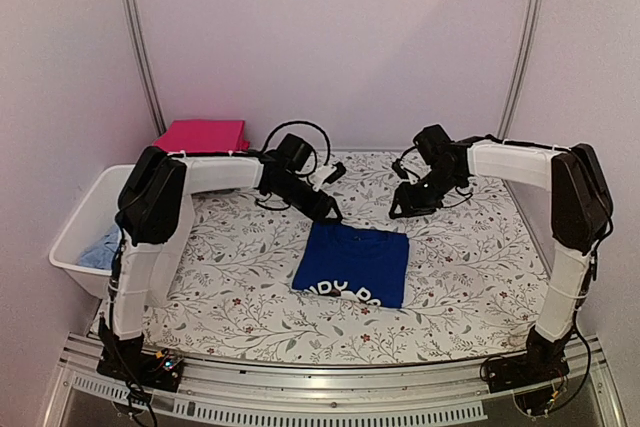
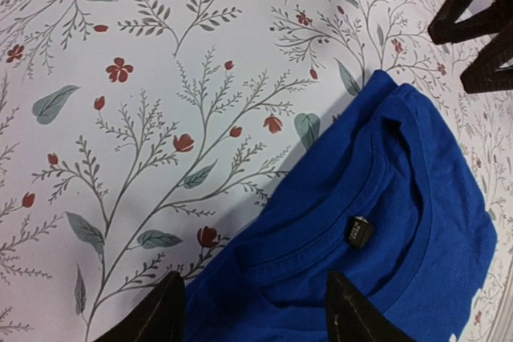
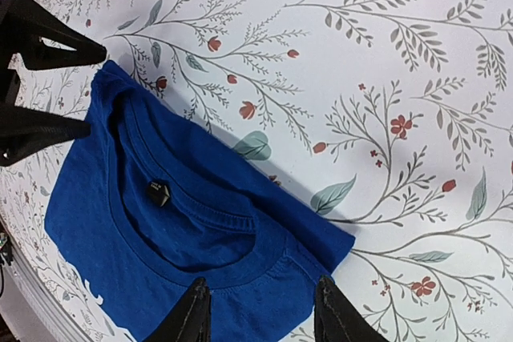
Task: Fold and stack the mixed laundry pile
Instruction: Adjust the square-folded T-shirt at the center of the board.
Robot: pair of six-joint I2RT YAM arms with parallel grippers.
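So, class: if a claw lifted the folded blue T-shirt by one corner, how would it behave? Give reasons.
Probably floppy: the blue T-shirt is thin cloth, softly creased at its collar, so its folds would likely fall open. Likely light, lying flat in few layers. Pushed, it may bunch on the flowered tablecloth rather than slide whole.

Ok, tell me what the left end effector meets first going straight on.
Probably the folded blue T-shirt, at its collar edge; the left end effector points down at it, nothing between.

Two hands (image 1: 330, 215) (image 1: 397, 212), one blue shirt (image 1: 352, 262), one pink garment (image 1: 203, 135), one basket (image 1: 75, 222).
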